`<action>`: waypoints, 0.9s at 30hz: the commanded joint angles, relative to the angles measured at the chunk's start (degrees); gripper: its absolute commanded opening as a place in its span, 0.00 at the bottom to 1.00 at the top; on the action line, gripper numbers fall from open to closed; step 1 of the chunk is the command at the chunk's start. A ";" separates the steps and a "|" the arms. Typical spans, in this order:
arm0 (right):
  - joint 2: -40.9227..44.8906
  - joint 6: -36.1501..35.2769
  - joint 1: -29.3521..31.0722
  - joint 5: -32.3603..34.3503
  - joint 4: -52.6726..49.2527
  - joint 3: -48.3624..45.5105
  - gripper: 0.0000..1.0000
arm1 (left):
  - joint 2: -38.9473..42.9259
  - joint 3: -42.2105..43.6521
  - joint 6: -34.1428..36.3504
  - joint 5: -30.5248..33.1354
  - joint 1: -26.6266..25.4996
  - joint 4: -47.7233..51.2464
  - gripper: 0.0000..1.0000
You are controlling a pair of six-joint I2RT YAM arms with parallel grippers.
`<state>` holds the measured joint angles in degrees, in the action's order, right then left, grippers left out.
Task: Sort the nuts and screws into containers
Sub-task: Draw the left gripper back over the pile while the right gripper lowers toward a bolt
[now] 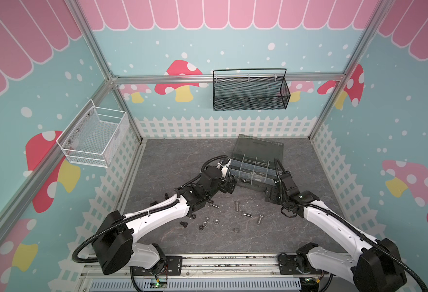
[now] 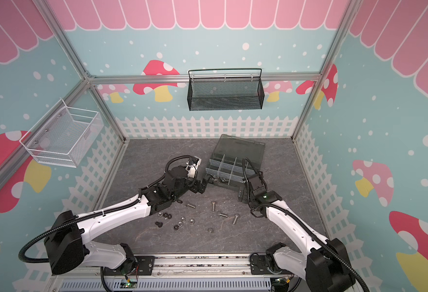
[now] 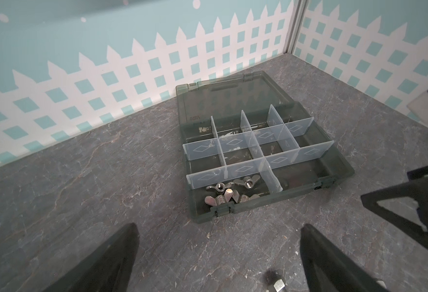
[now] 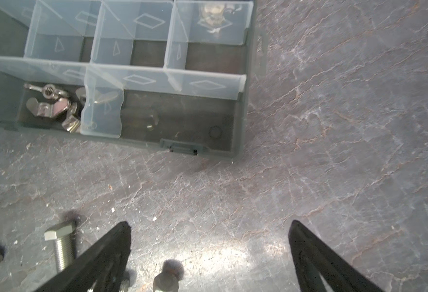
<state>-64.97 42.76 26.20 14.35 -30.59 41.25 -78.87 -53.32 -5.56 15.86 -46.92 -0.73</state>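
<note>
Left wrist: L pincer [image 3: 219,225] wide apart.

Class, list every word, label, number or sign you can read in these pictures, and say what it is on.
No words or numbers can be read.
Lid of the organizer box: a small moulded mark, too small to read.
Dividers: diamond and triangle outlines only, no lettering.

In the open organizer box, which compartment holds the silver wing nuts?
The front-row compartment at the box corner nearest the left gripper. Silver wing nuts lie piled in it; the compartment beside it shows none.
</note>
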 commanded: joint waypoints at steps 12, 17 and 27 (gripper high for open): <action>-6.91 10.86 13.82 -3.33 -6.11 1.46 0.85 | 10.64 13.51 -22.84 12.74 0.63 -2.07 1.00; -9.16 12.98 16.18 -4.96 -7.29 1.31 0.78 | 11.04 14.44 -28.84 14.41 1.28 1.15 1.00; -10.00 14.75 16.95 -7.39 -7.05 -1.48 0.58 | 9.71 15.56 -34.16 14.90 2.82 1.39 0.99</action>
<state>-74.24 55.31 42.76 7.73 -36.29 40.91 -68.77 -38.94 -35.46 29.80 -44.95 0.75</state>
